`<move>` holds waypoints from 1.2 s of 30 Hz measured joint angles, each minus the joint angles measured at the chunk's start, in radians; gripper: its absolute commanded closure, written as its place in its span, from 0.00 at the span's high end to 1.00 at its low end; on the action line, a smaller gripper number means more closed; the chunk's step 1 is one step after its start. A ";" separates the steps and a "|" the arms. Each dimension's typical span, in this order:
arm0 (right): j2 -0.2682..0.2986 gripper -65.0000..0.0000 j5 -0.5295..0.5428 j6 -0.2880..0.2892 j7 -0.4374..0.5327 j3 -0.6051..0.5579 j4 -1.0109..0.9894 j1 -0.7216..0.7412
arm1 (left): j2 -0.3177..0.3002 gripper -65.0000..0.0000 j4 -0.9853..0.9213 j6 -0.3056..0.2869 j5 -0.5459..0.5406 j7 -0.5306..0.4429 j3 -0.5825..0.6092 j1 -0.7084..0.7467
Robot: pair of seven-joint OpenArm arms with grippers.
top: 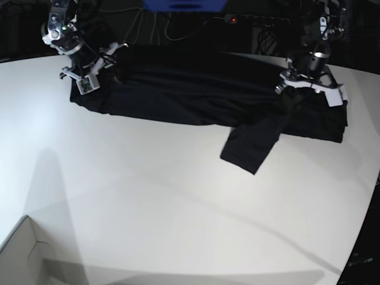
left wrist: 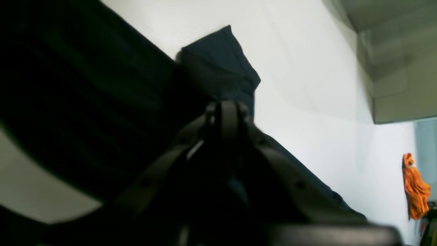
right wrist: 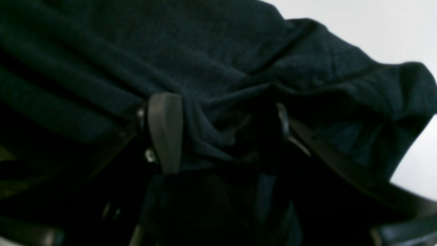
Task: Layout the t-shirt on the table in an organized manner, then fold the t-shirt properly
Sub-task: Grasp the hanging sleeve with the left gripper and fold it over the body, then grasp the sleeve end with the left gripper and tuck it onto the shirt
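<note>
I see the t-shirt (top: 196, 89) stretched along the bench (top: 148, 196) at 12 o'clock; left gripper (top: 292, 90) jaws clamped on it, right gripper (right wrist: 218, 133) jaws apart around a fold.

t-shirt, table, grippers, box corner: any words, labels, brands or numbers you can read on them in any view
None can be read in any view.
t-shirt: plain black, no print or tag showing.
table: bare white, no marking.
Small green part on the right arm: too small to read.
Box corner: blank.
</note>
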 measured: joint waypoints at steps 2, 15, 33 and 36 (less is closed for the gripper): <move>0.000 0.53 0.000 0.000 0.000 0.000 0.000 0.000 | 0.000 0.00 -0.001 0.000 0.000 -0.002 0.002 0.001; -0.001 0.53 0.000 0.000 0.000 -0.002 -0.001 0.000 | 0.000 0.01 -0.098 0.000 0.000 0.006 -0.002 0.026; -0.003 0.53 -0.002 0.000 -0.010 -0.006 0.000 0.017 | 0.056 0.46 0.026 -0.011 -0.052 -0.007 -0.163 0.102; 0.001 0.53 -0.003 0.000 -0.010 -0.007 0.000 0.019 | 0.056 0.46 0.010 0.004 -0.055 0.010 -0.161 0.036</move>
